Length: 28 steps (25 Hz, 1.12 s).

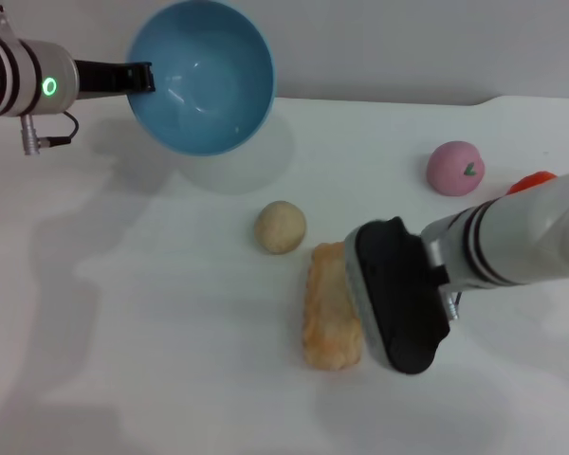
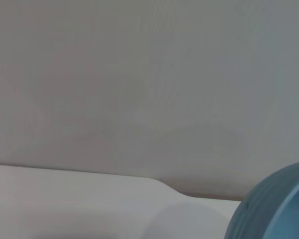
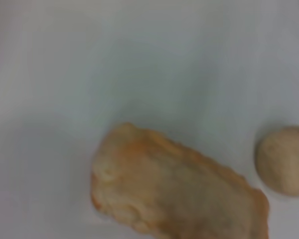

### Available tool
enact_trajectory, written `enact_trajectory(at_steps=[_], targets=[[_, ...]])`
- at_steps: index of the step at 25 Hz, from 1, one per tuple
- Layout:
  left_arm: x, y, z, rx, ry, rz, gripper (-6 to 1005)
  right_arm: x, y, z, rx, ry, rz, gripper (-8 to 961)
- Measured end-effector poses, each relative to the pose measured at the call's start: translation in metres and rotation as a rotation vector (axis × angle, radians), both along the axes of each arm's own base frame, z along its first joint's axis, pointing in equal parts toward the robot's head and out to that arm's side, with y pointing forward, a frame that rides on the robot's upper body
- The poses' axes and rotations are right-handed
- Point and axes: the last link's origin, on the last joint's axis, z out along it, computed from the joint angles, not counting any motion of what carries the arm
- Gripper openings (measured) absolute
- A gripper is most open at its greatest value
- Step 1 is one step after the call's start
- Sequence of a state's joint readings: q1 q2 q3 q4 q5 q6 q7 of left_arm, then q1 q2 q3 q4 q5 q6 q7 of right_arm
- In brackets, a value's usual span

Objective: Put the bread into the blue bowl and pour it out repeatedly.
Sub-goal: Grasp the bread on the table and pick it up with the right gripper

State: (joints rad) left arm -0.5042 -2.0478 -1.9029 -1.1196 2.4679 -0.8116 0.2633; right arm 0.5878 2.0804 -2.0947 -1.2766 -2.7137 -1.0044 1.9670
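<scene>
The blue bowl (image 1: 201,76) hangs in the air at the back left, tipped so its glossy inside faces me, and it holds nothing. My left gripper (image 1: 137,78) is shut on its rim. The left wrist view shows mostly the grey wall, with a piece of the bowl in the lower right corner. The bread (image 1: 327,308), a long tan-golden loaf, lies on the white table near the middle. My right gripper (image 1: 398,299) is right beside the loaf and partly over its right edge. In the right wrist view the bread (image 3: 174,189) lies close below, with no fingers showing.
A small round beige ball (image 1: 281,227) (image 3: 284,159) sits just behind the loaf. A pink round object (image 1: 455,168) and an orange object (image 1: 534,180) are at the back right. The table's (image 1: 123,332) far edge meets a grey wall.
</scene>
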Motion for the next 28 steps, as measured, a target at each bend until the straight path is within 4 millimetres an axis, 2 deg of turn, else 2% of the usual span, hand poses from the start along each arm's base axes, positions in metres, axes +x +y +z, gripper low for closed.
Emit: enact_trajectory(at_steps=[9, 28], targets=[[-0.001, 0.002, 0.003, 0.008, 0.003, -0.002, 13, -0.001, -0.016, -0.022, -0.078, -0.048, 0.094, 608], [-0.007, 0.0, 0.002, -0.024, 0.005, 0.021, 14, 0.011, -0.019, -0.043, -0.094, -0.014, 0.093, 599]])
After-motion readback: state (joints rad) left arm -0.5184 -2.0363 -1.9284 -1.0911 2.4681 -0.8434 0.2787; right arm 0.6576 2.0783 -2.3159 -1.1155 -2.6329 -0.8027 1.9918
